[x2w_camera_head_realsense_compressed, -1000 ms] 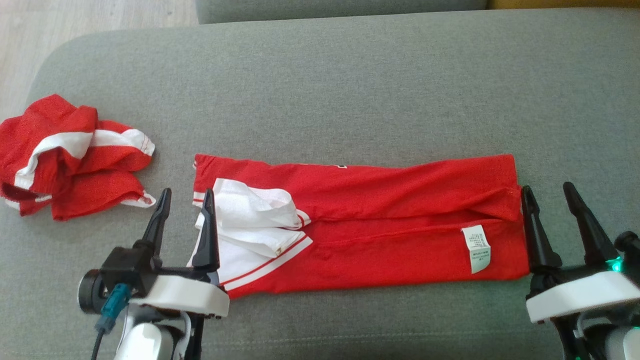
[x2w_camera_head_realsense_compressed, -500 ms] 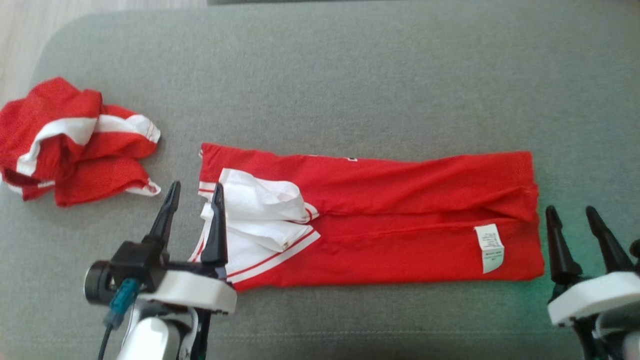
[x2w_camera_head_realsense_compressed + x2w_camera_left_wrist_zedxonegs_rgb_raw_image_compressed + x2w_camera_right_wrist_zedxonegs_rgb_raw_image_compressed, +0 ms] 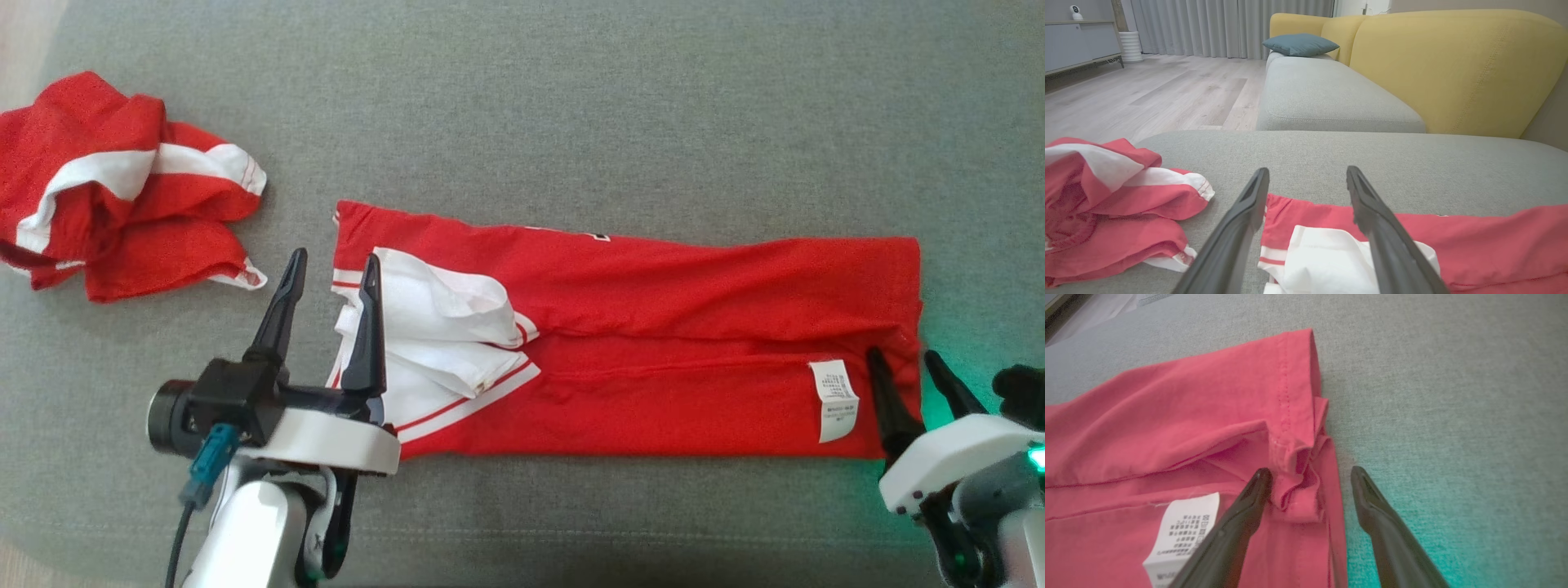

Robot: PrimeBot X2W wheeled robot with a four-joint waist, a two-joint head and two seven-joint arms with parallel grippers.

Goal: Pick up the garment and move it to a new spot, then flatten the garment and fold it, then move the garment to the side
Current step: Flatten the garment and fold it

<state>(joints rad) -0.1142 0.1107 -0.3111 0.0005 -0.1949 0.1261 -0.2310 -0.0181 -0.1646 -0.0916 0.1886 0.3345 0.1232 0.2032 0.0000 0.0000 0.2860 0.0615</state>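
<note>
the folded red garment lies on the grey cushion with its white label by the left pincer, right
No: the white label is by the right pincer, not the left pincer, as the head view shows. The folded red garment does lie on the grey cushion.

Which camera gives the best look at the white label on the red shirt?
The right wrist view: the label is close enough to show its lines of print, though the right claw covers a corner. The head view shows it whole but small. The left wrist view faces the shirt's other end.

Grey cushion (image 3: 571, 122); folded garment (image 3: 653, 286); crumpled shorts (image 3: 106, 212), perhaps
</note>
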